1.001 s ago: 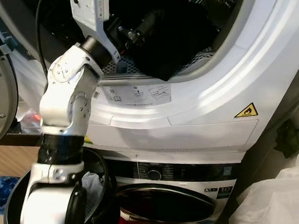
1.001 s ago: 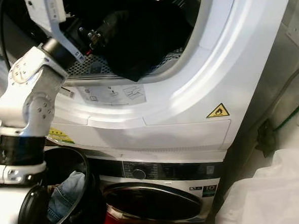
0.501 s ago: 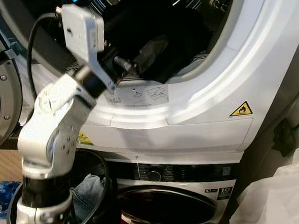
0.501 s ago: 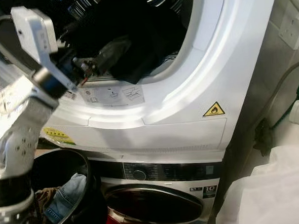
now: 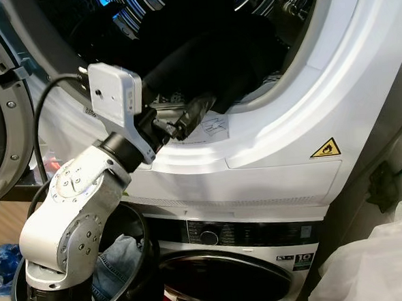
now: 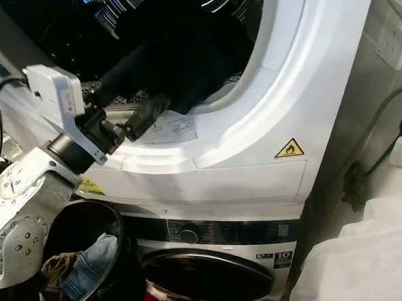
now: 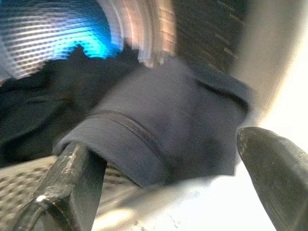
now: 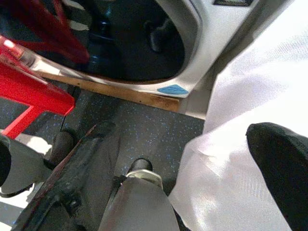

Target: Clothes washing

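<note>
Fingers of my left gripper [image 5: 189,117] stand spread wide at the lip of the dryer's round opening, and in the left wrist view one finger [image 7: 72,185] sits just under a rolled fold of the dark garment [image 5: 216,57] while the other is well off to the side, so nothing is clamped. Whether that lower finger touches the cloth I cannot tell.

That garment is a dark, navy-black heap with a thick seamed edge, spilling from the drum over the perforated lip toward the label sticker [image 5: 212,127] on the white dryer [image 5: 284,166].

Below it stands the washing machine [image 5: 247,240] with its dial and dark glass door. Beside my left arm sits a black basket [image 6: 113,227] holding blue jeans [image 6: 92,261]. My right gripper [image 8: 168,159] hangs low near the floor, fingers apart and empty, next to white fabric [image 8: 250,91].
</note>
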Controlling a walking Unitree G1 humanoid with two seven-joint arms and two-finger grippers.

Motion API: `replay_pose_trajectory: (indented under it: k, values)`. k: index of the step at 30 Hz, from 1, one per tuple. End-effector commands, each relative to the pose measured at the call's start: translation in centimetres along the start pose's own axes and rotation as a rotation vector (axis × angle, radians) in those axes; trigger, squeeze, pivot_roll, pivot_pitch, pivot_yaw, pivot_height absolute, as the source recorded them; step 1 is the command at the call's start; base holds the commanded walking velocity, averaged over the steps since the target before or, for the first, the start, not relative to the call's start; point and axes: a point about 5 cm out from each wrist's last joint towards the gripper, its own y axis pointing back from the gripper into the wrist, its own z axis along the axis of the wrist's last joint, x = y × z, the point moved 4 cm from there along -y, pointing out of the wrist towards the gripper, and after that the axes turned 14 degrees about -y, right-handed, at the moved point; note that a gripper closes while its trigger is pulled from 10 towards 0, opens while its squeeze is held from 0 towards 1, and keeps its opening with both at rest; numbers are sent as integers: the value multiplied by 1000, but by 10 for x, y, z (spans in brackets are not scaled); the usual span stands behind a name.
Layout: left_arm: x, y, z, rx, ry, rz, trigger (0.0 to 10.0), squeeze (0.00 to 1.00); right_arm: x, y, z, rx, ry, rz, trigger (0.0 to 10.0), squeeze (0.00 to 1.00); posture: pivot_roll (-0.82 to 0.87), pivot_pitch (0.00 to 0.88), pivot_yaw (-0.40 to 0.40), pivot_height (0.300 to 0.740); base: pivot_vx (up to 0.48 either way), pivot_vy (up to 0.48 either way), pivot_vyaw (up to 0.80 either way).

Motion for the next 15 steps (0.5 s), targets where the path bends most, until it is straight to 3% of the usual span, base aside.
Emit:
replay_pose_trajectory:
  k: [1,4,6,10,15]
  values:
    - [20,-9,2,-10,49,112,10000,0,8,2,-7,26,13,24,10000,0,121,27,107,740,0,0,0]
    - [24,-11,-9,30,55,125,10000,0,8,1,-6,25,12,24,10000,0,95,21,112,740,0,0,0]
    - [19,-3,-22,78,64,114,10000,0,8,1,-5,23,3,21,10000,0,91,23,113,740,0,0,0]
    - [11,5,-26,95,85,110,10000,0,5,2,-8,29,6,19,10000,0,105,26,105,740,0,0,0]
    - [6,2,-22,82,108,89,10000,0,5,3,-11,41,22,23,10000,0,112,27,101,740,0,0,0]
